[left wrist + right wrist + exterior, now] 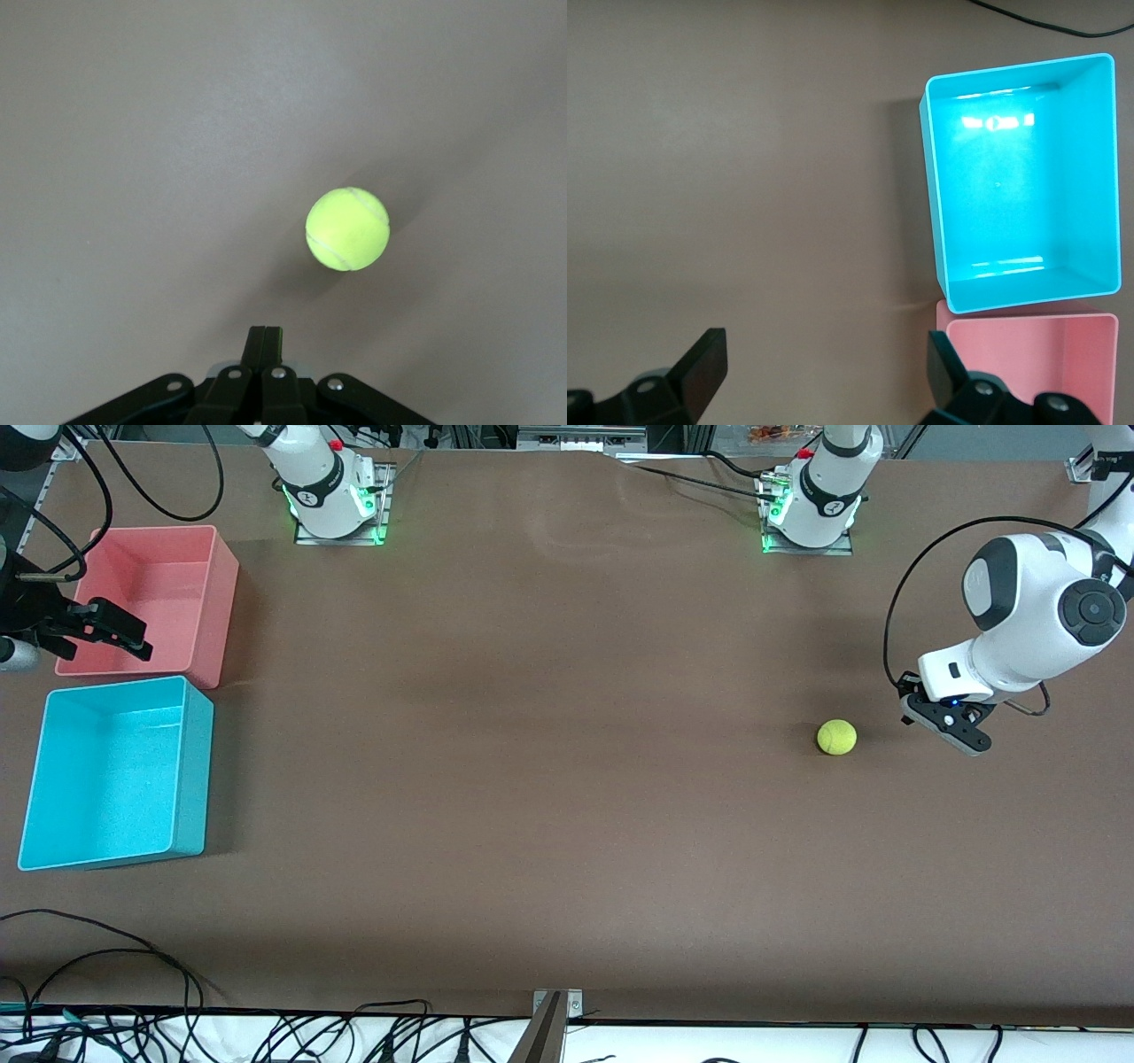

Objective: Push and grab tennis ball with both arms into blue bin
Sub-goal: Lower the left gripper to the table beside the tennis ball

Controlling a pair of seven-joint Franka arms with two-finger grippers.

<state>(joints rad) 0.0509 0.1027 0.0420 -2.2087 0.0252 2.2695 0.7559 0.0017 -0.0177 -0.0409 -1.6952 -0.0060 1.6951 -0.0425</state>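
Yellow-green tennis ball (836,737) — on table (549,797)

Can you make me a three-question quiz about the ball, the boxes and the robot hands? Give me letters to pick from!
1. Where is the tennis ball?
A. in the blue bin
B. on the table beside the left hand
C. in the pink bin

2. How many bins are on the table?
A. one
B. two
C. three

3. How are the left hand's fingers?
A. shut, holding nothing
B. shut on the ball
C. wide open

Answers:
1 B: the ball lies on the bare table, close to the left hand but not touching it.
2 B: only the blue bin and the pink bin show.
3 A: its fingers meet, with the ball lying apart from them.
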